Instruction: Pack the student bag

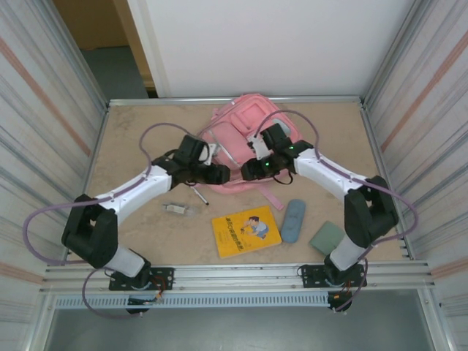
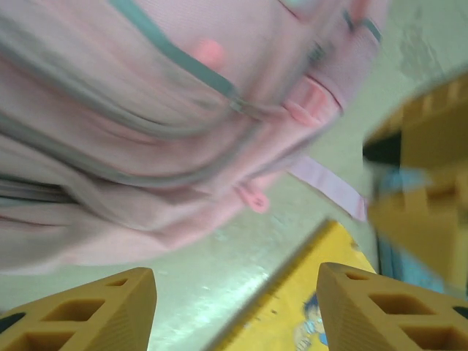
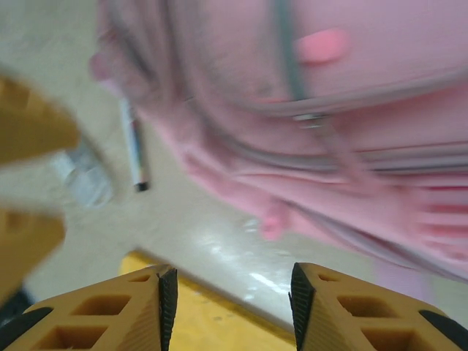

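Note:
The student bag [image 1: 245,126], large, pink and soft, lies at the back middle of the table. Both grippers hang just above its near edge, facing each other. My left gripper [image 1: 224,175] stands open with nothing between its fingers; its wrist view has the student bag [image 2: 146,110] above the left gripper [image 2: 235,292] and a pink strap [image 2: 329,186] trailing on the table. My right gripper [image 1: 248,171] is also open and holds nothing; in its wrist view, the student bag [image 3: 329,110] lies beyond the right gripper [image 3: 232,292].
A yellow picture book [image 1: 246,230] lies in front of the bag. A blue-grey pencil case [image 1: 293,219] and a green pad [image 1: 328,238] sit to its right. A pen [image 1: 199,194] and a small clear item [image 1: 175,208] lie to the left. Striped curtains close both sides.

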Robot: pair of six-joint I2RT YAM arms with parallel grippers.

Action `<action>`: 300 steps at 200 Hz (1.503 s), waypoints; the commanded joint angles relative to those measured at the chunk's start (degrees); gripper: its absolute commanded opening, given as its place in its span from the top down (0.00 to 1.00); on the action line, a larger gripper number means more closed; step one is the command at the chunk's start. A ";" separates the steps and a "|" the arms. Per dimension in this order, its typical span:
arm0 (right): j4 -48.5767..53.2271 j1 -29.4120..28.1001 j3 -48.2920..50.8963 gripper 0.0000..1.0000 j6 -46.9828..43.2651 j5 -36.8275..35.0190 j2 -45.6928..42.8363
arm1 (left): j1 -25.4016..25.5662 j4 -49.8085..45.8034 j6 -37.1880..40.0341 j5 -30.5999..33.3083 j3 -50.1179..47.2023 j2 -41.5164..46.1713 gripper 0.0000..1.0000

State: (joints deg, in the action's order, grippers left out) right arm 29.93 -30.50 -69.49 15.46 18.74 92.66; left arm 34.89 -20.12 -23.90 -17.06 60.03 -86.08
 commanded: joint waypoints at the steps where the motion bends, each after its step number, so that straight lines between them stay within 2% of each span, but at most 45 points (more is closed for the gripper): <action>1: -0.55 2.53 2.09 0.53 1.30 -14.66 -4.76 | 6.39 -2.85 -4.51 4.84 3.44 -3.39 0.45; 18: -3.33 4.17 3.91 0.51 2.73 -20.06 -7.26 | 11.75 -4.76 -6.92 10.63 7.33 -7.61 0.46; 36: -6.31 6.08 5.25 0.51 4.69 -20.48 -8.99 | 15.16 -6.78 -7.92 17.39 11.23 -12.75 0.46; 72: -12.41 7.26 9.85 0.51 8.92 -20.97 -11.43 | 15.98 -9.62 -11.24 25.95 16.05 -20.43 0.49; 118: -16.05 7.34 13.71 0.51 8.96 -20.51 -13.43 | 16.64 -12.98 -10.29 35.57 21.35 -26.78 0.49; 149: -15.70 7.36 14.19 0.51 8.15 -20.53 -13.77 | 16.87 -13.46 -9.32 36.61 23.23 -29.14 0.52; 184: -16.66 7.31 15.18 0.51 7.17 -20.15 -14.44 | 16.80 -14.43 -9.34 37.67 24.37 -30.83 0.63; 233: -16.27 7.38 15.18 0.52 6.23 -19.02 -14.79 | 17.10 -15.72 -8.77 37.96 25.77 -30.81 0.85; 288: -15.32 6.93 15.43 0.52 4.61 -15.27 -13.71 | 17.05 -16.27 -8.22 37.95 24.71 -28.04 1.00; 300: -14.60 6.23 14.92 0.51 3.24 -13.04 -12.87 | 17.11 -16.60 -7.65 36.84 24.72 -26.95 1.00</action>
State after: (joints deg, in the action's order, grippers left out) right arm 13.78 -23.35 -53.78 21.74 1.67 79.07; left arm 51.77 -35.64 -32.27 19.16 84.55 -116.77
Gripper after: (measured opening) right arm 0.482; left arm 0.076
